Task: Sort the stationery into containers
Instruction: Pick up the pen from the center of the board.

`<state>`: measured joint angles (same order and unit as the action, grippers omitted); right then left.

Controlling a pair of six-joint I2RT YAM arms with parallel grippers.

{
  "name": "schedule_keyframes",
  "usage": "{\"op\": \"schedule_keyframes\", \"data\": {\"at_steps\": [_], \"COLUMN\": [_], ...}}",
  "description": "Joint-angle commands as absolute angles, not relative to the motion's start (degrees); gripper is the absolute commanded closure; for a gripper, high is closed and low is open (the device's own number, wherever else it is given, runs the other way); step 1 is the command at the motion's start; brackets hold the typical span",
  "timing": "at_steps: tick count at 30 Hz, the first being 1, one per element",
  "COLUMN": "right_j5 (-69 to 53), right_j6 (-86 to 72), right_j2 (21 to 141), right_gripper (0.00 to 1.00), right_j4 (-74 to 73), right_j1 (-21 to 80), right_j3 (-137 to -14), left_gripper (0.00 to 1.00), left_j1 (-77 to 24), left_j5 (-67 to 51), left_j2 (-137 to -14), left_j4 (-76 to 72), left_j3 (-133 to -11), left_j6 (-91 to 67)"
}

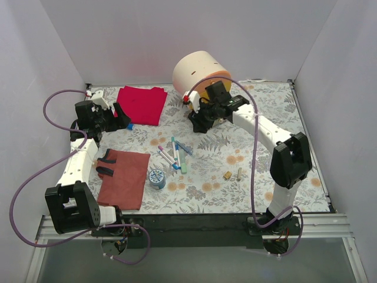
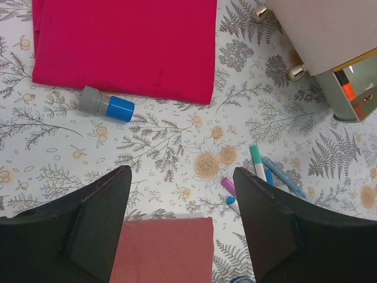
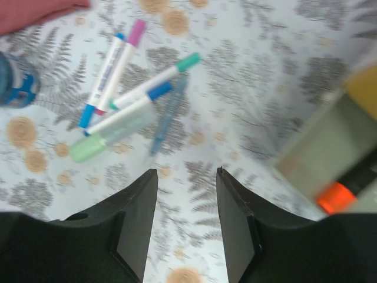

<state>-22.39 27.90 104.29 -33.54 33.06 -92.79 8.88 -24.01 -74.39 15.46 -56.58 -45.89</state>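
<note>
Loosely fanned pens (image 3: 150, 85), teal, blue, pink caps, left fingers (image 2: 88, 230) wide, right fingers (image 3: 132, 230) parted, empty

Counted: five thin pens (image 1: 175, 155) in the crossed pile at table centre, though overlap leaves that figure uncertain. One pale-green marker (image 1: 183, 167) at the pile's 5 o'clock edge. One tape roll (image 1: 156, 177) at 7 o'clock from the pile. Two tan blocks (image 1: 227, 175) at 4 o'clock from it. One black-and-orange highlighter (image 2: 349, 90) inside one open drawer (image 2: 339, 105). One grey-and-blue tube (image 2: 106, 107). Two cloths: red cloth (image 1: 141, 104) at 11 o'clock, rust-brown cloth (image 1: 125, 177) at 8 o'clock. One cream cabinet (image 1: 194, 68) at 12 o'clock.
</note>
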Motion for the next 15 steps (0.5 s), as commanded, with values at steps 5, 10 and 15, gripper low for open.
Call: {"op": "schedule_keyframes", "data": {"at_steps": [5,10,15], "right_j5": [-21.61,-18.37,-17.31], "right_j6": [1.17,-8.95,-11.42], "right_j2": [107.93,109.6,112.49], "right_gripper": [0.45,0.41,0.4], "right_j4": [-30.24,-30.5,-30.94], "right_j1": [37.88,39.99,44.03], "right_j3": [-89.74,-87.63,-88.07], "left_gripper": [0.3,0.3,0.3], "left_j1": [8.97,8.88,8.88], "left_j5": [-23.64,-22.85,-22.24], "left_j2": [-71.46,-70.75,-69.61], "left_j4": [16.26,16.87,17.05], "left_j3": [-55.72,-55.46,-53.79], "left_j6": [-45.79,-44.74,-44.74]}}
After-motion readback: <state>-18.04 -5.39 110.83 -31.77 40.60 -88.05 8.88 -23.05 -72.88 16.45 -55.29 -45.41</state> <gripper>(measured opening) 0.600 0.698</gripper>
